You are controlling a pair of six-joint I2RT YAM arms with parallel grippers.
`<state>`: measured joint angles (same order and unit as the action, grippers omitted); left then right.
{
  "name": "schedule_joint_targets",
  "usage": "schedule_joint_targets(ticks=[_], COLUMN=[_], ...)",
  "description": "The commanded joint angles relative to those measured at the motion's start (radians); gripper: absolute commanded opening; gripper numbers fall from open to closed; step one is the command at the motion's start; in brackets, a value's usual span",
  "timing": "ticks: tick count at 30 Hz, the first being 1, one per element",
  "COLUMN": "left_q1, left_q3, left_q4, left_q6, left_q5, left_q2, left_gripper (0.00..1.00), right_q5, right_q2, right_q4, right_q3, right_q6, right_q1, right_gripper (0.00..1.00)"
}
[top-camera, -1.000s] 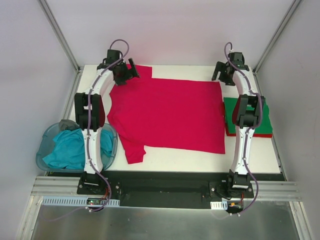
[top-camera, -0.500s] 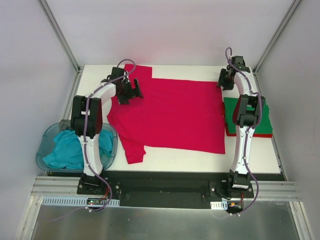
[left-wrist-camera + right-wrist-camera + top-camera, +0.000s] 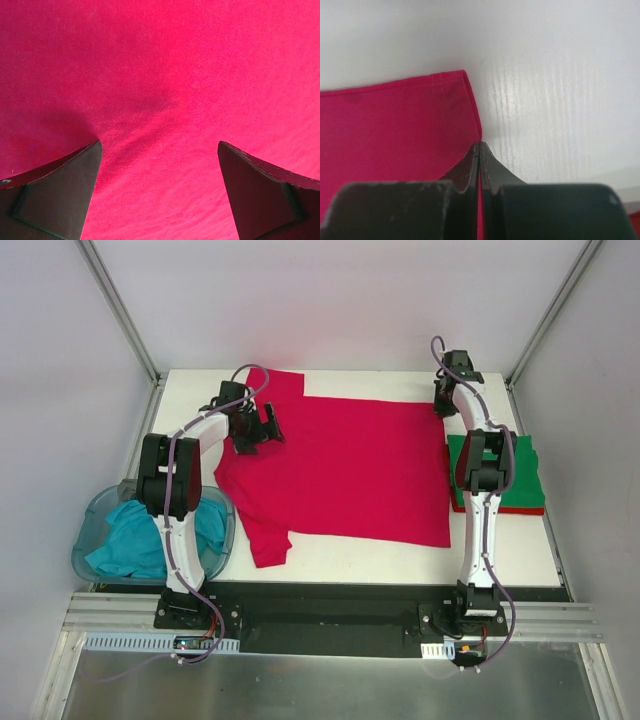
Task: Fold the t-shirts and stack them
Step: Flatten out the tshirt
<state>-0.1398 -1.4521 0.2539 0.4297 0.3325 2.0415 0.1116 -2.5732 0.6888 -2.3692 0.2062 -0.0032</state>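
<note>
Crimson t-shirt (image 3: pixel 340 465): spread flat across the white table (image 3: pixel 350 555), with one sleeve pointing near-left and the other at the far-left corner.
Left gripper (image 3: pixel 252 428): from above you see it low over the shirt's far-left shoulder area. Only the wrist view shows you the fingers (image 3: pixel 60 192) standing wide apart, tips at the cloth, with a faint crease running between them.
Right gripper (image 3: pixel 447 405): at the shirt's far-right corner. Its wrist view shows you the fingers (image 3: pixel 467 167) pressed together right at the side hem. You cannot tell whether cloth is caught between them.
Stack: a green t-shirt (image 3: pixel 518 475) lies folded on a folded red t-shirt (image 3: pixel 500 508), just right of the spread one. You see this from above only.
Tub (image 3: pixel 80 550): near-left, holding the teal t-shirt (image 3: pixel 130 540).
</note>
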Motion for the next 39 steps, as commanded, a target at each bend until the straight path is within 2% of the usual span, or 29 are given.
schedule_joint_targets(ticks=[1,5,7,13,18,19,20,24,25,26,30,32,36,39], left_q1=[0.008,0.009,0.012,0.023,0.02,0.016,0.009,-0.043,-0.058,-0.078,-0.197,-0.279,-0.366,-0.385], left_q3=[-0.004,-0.051,-0.083,-0.209,-0.292,-0.286,-0.272,-0.11,-0.059,0.003,0.246,0.361,0.467,0.502], left_q4=[-0.016,-0.013,-0.007,0.015,0.025,0.027,0.027,0.036,0.044,0.051,0.067,0.073,0.076,0.093], left_q6=[-0.02,-0.022,-0.019,0.012,0.023,0.024,0.023,0.003,0.0,0.001,0.05,0.084,0.147,0.21], left_q5=[-0.012,0.011,0.025,0.049,0.122,0.119,0.103,0.036,0.019,0.007,-0.079,-0.119,-0.199,-0.259], left_q2=[-0.024,0.009,0.031,0.137,0.109,0.073,0.034,-0.191,-0.242,-0.301,-0.475,-0.529,-0.57,-0.58], left_gripper=[0.99,0.99,0.99,0.99,0.99,0.99,0.99,0.99,0.99,0.99,0.99,0.99,0.99,0.99], right_q5=[0.194,0.185,0.175,0.14,0.059,0.048,0.018,-0.055,-0.065,-0.072,-0.084,-0.171,-0.344,-0.368], right_q2=[0.039,0.002,-0.028,-0.01,0.053,0.085,0.119,0.324,0.399,0.468,0.759,0.911,1.151,1.231], right_q4=[-0.06,-0.074,-0.046,-0.112,-0.107,-0.103,-0.097,-0.051,-0.038,-0.016,-0.011,-0.046,-0.299,-0.344], right_q3=[-0.051,-0.059,-0.122,-0.085,-0.073,-0.07,-0.056,0.043,0.094,0.158,0.586,0.828,1.313,1.481], right_q6=[0.085,0.099,0.099,0.11,0.105,0.099,0.095,0.064,0.061,0.053,-0.098,-0.174,-0.275,-0.258], right_q1=[0.003,-0.001,-0.007,-0.027,-0.024,-0.021,-0.018,0.002,0.032,0.048,0.104,0.12,0.152,0.158], right_gripper=[0.0,0.0,0.0,0.0,0.3,0.4,0.54,0.78,0.99,0.96,0.96,0.96,0.96,0.96])
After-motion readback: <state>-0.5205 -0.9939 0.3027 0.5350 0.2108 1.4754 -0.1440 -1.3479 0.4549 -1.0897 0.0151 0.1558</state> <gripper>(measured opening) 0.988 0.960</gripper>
